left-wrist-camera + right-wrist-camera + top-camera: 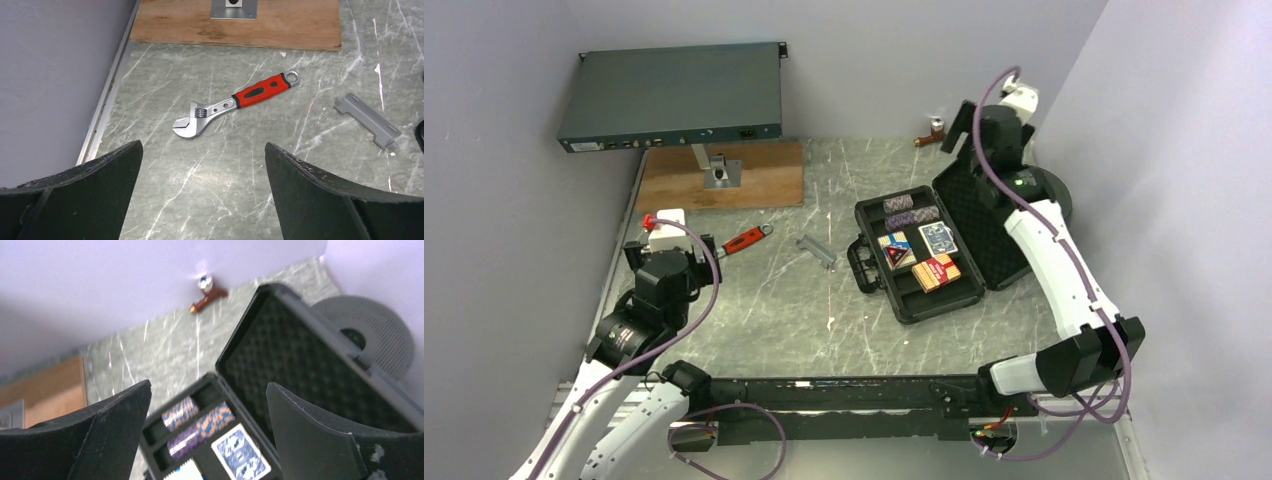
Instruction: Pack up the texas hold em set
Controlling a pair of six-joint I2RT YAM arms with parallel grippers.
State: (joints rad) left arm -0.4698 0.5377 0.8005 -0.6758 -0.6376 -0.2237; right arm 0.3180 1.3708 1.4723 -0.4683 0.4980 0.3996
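The black case (902, 291) lies open right of the table's middle, its foam-lined lid (979, 225) tilted back. In its slots sit two chip stacks (906, 209), a blue card box (938, 238), a blue-yellow box (896, 250) and a red-orange box (936, 271). My right gripper (207, 390) hangs open above the case's far end. Between its fingers I see the chip stacks (197, 420), the blue box (240, 452) and the edge of another box below; it touches nothing. My left gripper (203, 150) stands open over bare table at the left, far from the case.
A red-handled wrench (235, 102) and a grey metal bracket (367, 120) lie ahead of the left gripper. A wooden board (722, 175) with a raised rack unit (674, 97) fills the back left. A dark round spool (372, 332) sits behind the lid, and a small brown object (932, 133) by the back wall.
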